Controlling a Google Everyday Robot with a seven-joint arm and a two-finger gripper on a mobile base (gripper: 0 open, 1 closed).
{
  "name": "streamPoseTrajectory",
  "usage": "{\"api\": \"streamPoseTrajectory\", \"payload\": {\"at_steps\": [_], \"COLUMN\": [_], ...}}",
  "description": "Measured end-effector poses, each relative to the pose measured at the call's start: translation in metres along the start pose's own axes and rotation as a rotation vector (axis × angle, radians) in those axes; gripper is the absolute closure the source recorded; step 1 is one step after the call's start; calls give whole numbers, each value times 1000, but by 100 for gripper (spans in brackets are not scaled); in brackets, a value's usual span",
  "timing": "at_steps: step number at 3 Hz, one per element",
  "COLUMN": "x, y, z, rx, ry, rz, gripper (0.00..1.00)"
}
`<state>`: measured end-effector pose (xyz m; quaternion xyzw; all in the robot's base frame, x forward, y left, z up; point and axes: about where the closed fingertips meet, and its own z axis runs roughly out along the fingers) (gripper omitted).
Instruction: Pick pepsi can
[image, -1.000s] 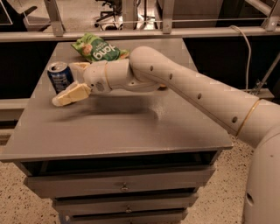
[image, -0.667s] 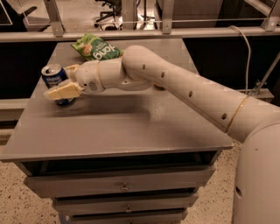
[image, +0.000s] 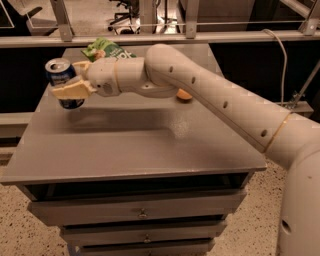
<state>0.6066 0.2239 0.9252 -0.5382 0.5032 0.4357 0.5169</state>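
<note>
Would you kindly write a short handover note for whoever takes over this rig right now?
Gripper: shut on the can, one finger in front and one behind, over the far left corner of the table.
Can: upright in the grasp; it is off the table.
Bag and orange: on the table behind the arm.
Done: grasp made.
Left: probably lift the can higher.

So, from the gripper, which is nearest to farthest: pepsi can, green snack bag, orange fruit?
The gripper is at the table's left side.
1. pepsi can, held in its grip.
2. green snack bag, just behind.
3. orange fruit, to the right, behind the arm.
</note>
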Motion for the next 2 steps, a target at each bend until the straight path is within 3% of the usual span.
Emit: {"api": "streamPoseTrajectory", "payload": {"at_steps": [1,2], "x": [-39,-39], "y": [-27,-27], "z": [-39,-39], "rx": [92,92], "ry": [-45,-45], "rz": [-68,-68], "gripper": [100,100]}}
